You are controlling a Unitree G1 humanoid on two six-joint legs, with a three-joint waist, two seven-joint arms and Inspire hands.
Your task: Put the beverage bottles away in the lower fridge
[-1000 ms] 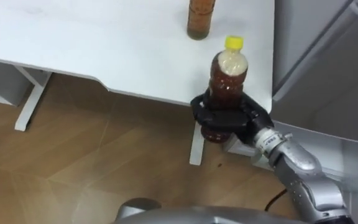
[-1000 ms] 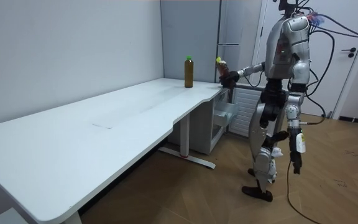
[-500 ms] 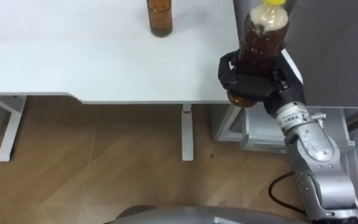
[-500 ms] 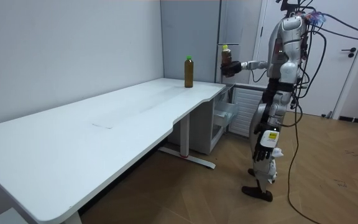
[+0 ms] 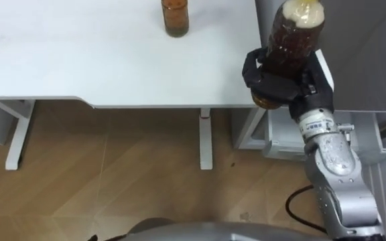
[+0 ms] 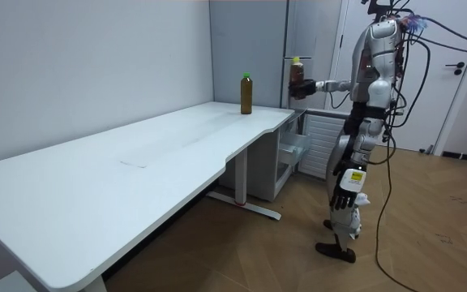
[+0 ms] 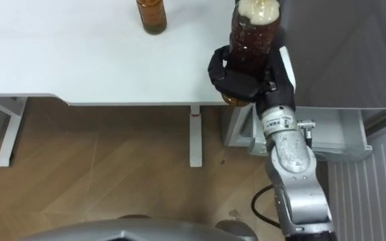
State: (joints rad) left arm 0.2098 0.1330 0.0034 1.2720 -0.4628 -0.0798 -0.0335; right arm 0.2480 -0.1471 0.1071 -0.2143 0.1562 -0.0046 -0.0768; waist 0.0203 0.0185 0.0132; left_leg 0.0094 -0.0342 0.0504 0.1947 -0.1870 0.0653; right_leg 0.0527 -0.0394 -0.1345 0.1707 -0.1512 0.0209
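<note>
Light is bright and even all over, flat indoor stuff coming down from above. The white table (image 5: 79,60) soaks up most of it: its top goes nearly washed-out in the eye views and carries a faint sheen in the room view. Underneath it the wooden floor (image 6: 242,243) sits in soft shade with no sharp edge. The held bottle (image 5: 292,33) glows amber where light passes through the drink. The right hand (image 5: 280,80) wrapped round it reads as a dark lump with little detail. The far grey wall (image 6: 96,65) is lit softly and evenly.

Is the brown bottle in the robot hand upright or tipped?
Upright: the yellow-capped brown drink bottle stands cap-up in the right robot hand.
</note>
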